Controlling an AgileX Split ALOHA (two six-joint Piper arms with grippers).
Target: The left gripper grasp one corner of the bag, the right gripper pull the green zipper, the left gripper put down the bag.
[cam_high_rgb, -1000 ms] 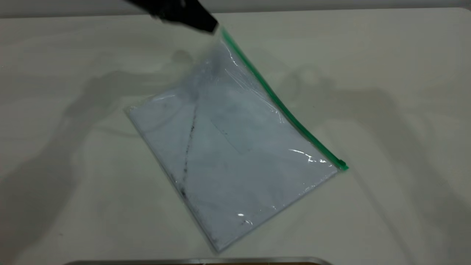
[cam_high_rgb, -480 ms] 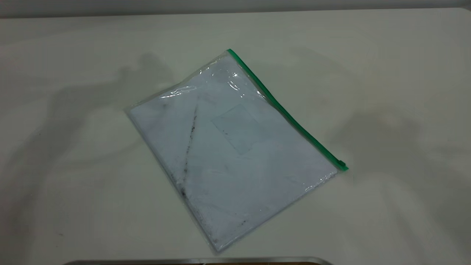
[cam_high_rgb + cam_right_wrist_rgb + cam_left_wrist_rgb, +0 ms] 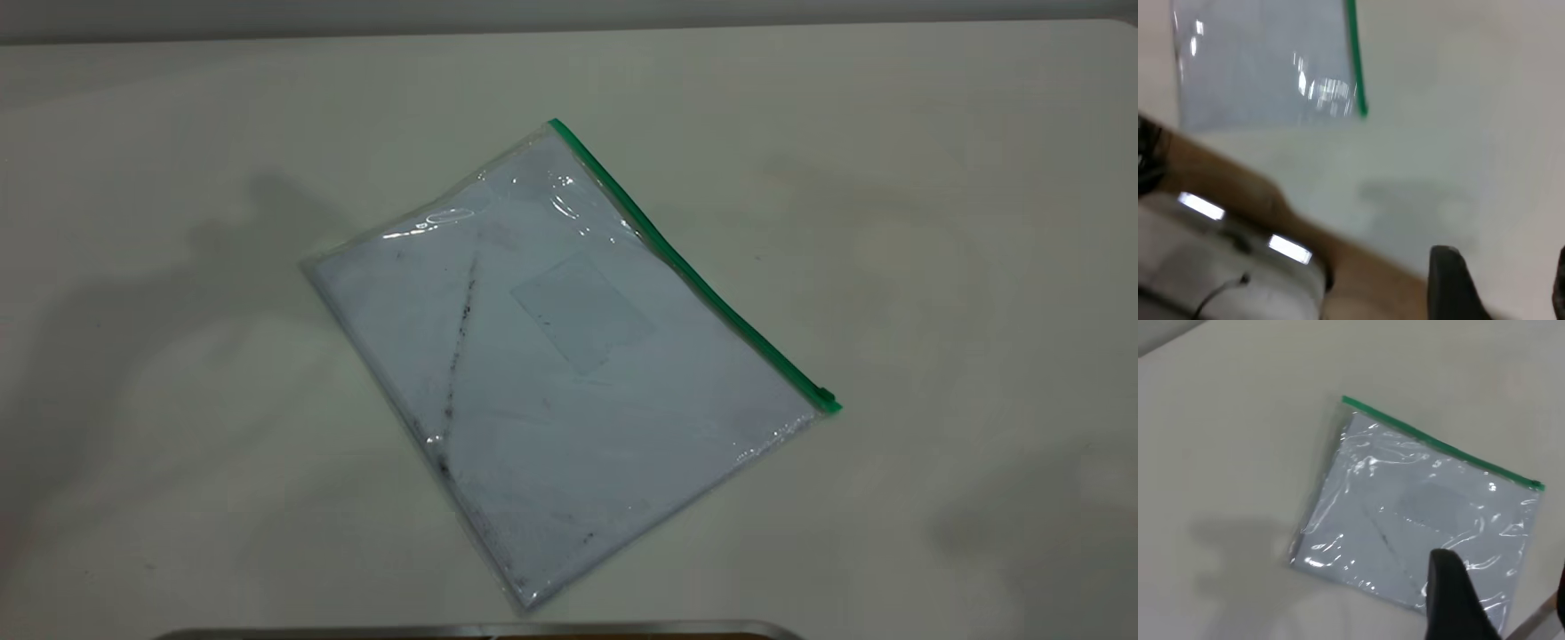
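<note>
The bag (image 3: 569,373) now lies flat on the table (image 3: 933,133), and nothing touches it. One second ago the left gripper (image 3: 1501,563) held the corner of the bag (image 3: 553,129) lifted above the table. Half a second ago the corner was already down and the gripper was gone from the exterior view. Since then the bag has not moved; only the shadows on the table have drifted outward.

In the left wrist view the left gripper's two fingers (image 3: 1451,600) are spread wide with nothing between them. The bag is ahead of and below its fingertips, well apart from them, so this arm has pulled back and upward. The right gripper (image 3: 1503,252) also has its fingers spread and empty. The bag is far ahead of it, and only part of the bag, with the end of the green zipper (image 3: 685,262), shows in its view.

The small slider tab (image 3: 826,394) sits at the end of the green zipper opposite to the released corner. I cannot tell from here if the mouth of the bag is open or closed. I judge that the last step, putting down the bag, is done and both arms are retreating.
</note>
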